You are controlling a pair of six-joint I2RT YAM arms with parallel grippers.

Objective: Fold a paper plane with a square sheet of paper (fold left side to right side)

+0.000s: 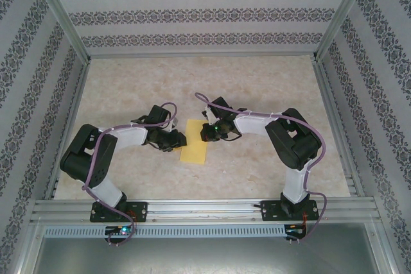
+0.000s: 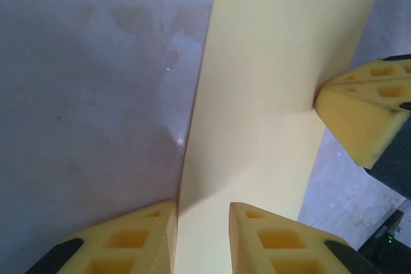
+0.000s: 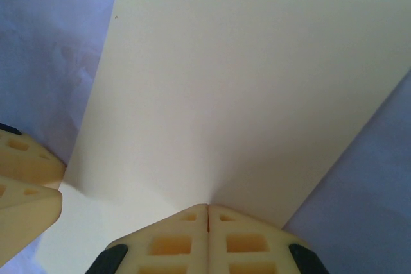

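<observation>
Forming narrow rectangle, plain yellow paper (image 1: 194, 142)

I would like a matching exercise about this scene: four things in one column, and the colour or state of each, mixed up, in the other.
Things:
1. left tool
2. right tool
3. paper
4. table

Colour or state:
a. thin and yellow
b. shut
c. pale and marbled
d. open

Pairs: 1-d, 2-b, 3-a, 4-c.
</observation>
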